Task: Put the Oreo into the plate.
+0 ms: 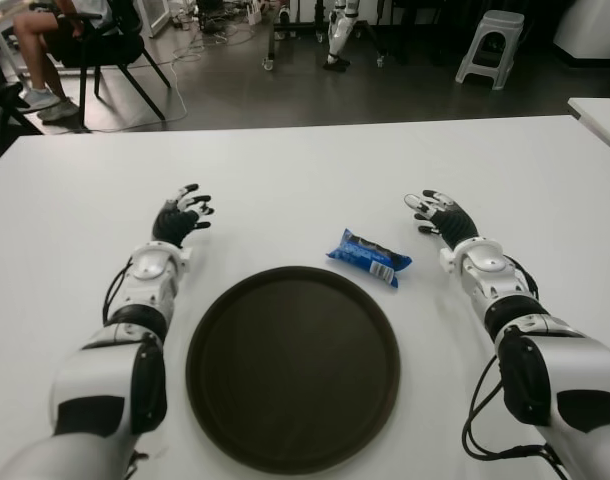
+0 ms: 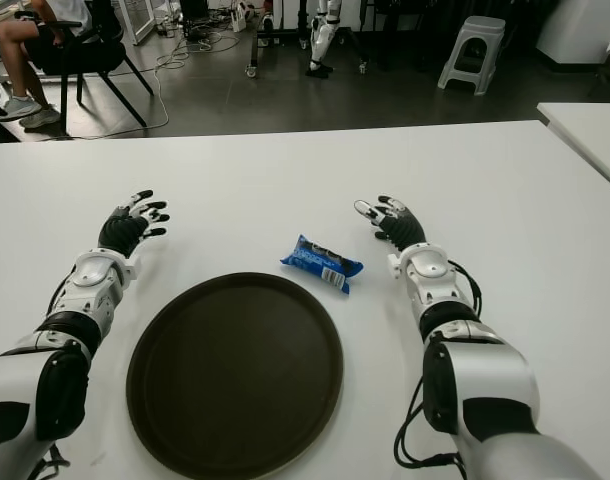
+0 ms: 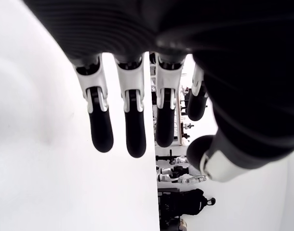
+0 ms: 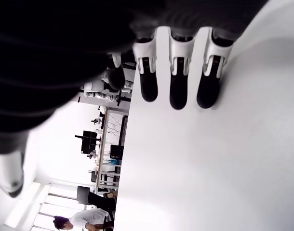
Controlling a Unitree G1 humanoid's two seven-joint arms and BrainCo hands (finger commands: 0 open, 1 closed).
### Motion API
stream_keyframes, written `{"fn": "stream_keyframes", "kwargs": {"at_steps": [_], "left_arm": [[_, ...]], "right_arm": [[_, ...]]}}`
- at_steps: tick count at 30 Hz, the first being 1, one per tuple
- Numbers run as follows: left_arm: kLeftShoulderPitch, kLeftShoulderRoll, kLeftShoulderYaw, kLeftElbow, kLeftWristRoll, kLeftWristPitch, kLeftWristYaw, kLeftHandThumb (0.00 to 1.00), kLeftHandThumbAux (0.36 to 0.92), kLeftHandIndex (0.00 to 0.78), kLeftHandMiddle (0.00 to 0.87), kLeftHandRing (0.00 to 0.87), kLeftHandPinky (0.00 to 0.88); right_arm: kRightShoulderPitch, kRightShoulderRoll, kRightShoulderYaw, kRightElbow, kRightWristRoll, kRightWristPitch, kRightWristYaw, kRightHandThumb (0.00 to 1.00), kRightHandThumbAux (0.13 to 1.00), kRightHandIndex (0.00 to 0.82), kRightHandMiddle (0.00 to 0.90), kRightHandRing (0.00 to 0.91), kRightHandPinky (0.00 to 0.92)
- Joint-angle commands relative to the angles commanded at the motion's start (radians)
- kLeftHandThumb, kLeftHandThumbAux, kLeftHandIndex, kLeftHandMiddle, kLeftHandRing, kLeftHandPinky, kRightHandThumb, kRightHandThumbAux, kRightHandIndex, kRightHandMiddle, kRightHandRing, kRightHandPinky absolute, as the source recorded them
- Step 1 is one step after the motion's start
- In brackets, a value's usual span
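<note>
Your two forearms fill the near edge of the scene, so start at the fingers: the right hand (image 1: 440,214) has its fingers (image 4: 178,91) spread and slack, holding nothing, and the left hand (image 1: 182,216) likewise shows straight, separated fingers (image 3: 132,130) with an empty palm. Neither hand touches the snack.

From the right hand, the Oreo pack (image 1: 369,257) lies at about eight o'clock, near but apart. It sits on the white table (image 1: 315,170) just beside the rim of the dark round plate (image 1: 235,300), at roughly one o'clock from the plate's centre, not on it.

Risks, as a judgement: the pack lies flat against the table, so fingers coming straight down may skid it away or only pinch a crimped end, letting it swing or slip free. A sideways sweep from your right could shove it against the plate's rim, where it may ride up or lodge at an angle instead of being grasped. Squeezing hard could crush the biscuits inside. Releasing too near the rim could leave it half over the edge.

The pack looks like a small blue film wrapper with white lettering, glossy, slightly plump, lying slantwise with one long side facing the plate.
</note>
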Motion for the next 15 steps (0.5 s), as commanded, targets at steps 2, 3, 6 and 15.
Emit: {"fn": "stream_keyframes", "kwargs": {"at_steps": [2, 3, 6, 15], "left_arm": [[0.0, 0.0, 0.0, 0.0, -0.001, -0.001, 0.0, 0.191, 0.671, 0.16, 0.256, 0.274, 0.32], [0.0, 0.0, -0.001, 0.0, -0.001, -0.001, -0.001, 0.192, 0.67, 0.159, 0.256, 0.275, 0.322], [0.0, 0.001, 0.0, 0.0, -0.002, -0.002, -0.001, 0.194, 0.67, 0.157, 0.255, 0.277, 0.326], [-0.001, -0.001, 0.006, 0.0, -0.009, 0.0, 0.0, 0.19, 0.678, 0.16, 0.263, 0.284, 0.325]], "right_arm": [[0.0, 0.0, 0.001, 0.0, -0.001, 0.0, -0.001, 0.0, 0.529, 0.099, 0.187, 0.185, 0.188], [0.0, 0.0, 0.001, 0.0, -0.001, 0.0, -0.001, 0.0, 0.527, 0.099, 0.186, 0.183, 0.183], [0.0, 0.0, 0.002, 0.0, -0.002, 0.0, -0.001, 0.0, 0.525, 0.096, 0.182, 0.179, 0.174], [-0.001, 0.0, -0.004, 0.0, 0.005, 0.0, 0.001, 0.0, 0.53, 0.088, 0.178, 0.176, 0.182]]}}
